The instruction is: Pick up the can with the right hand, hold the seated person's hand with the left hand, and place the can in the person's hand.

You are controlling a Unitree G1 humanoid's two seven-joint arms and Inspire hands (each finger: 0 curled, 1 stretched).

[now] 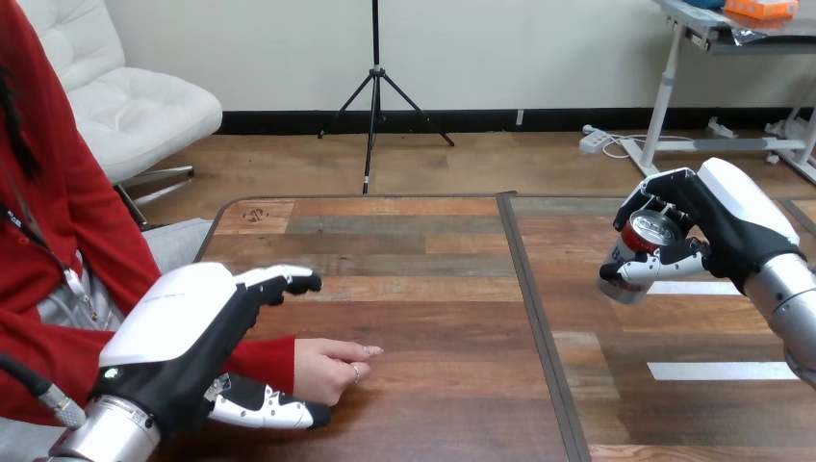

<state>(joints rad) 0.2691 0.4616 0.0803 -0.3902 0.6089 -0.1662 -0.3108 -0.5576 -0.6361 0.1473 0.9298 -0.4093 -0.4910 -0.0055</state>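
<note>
Nearest, the robot's left hand (pixel 183 346) sits open just left of the person's hand (pixel 332 368), with its fingers straight above the red sleeve (pixel 262 360) and its thumb below, clasping nothing. Well right of the person's hand, the right hand (pixel 717 226) curls round a tilted red-and-silver metal can (pixel 647 252) above the brown wooden plank table (pixel 433 289).

Left, person's hand (pixel 332 368); right, can (pixel 647 241).
</note>
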